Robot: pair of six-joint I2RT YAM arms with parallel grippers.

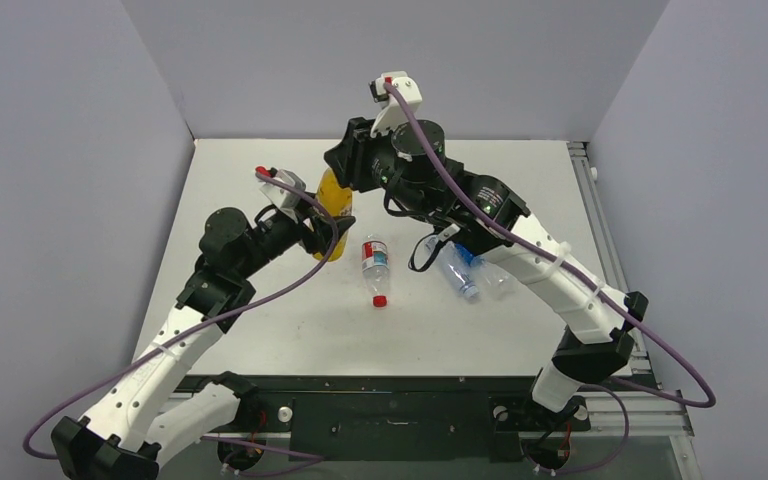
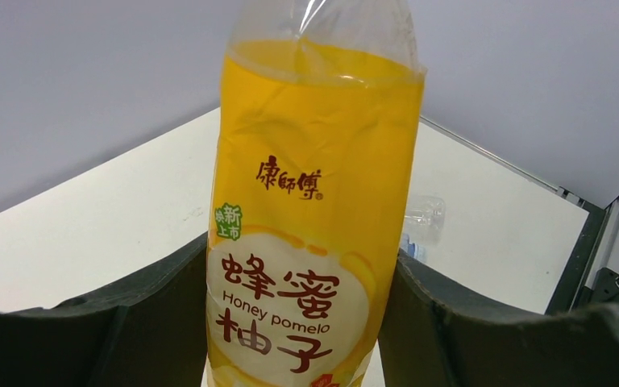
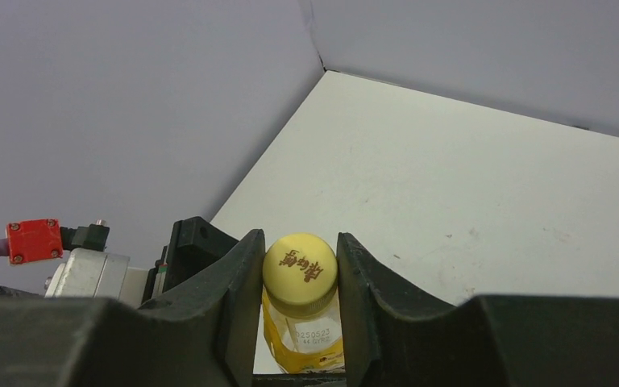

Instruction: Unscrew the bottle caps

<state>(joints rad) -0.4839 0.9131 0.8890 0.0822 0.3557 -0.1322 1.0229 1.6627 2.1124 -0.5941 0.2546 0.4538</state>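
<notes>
Left wrist: your left tool [image 2: 300, 274] clamps the juice bottle [image 2: 314, 145].
Right wrist: your right tool [image 3: 300, 242] pinches its yellow cap [image 3: 300, 270].

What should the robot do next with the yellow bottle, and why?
Probably twist the right claw to turn the yellow cap loose. That claw is closed around the cap, which sits on the juice bottle. The left claw grips the upright bottle by its body, so the bottle should not spin along.
</notes>
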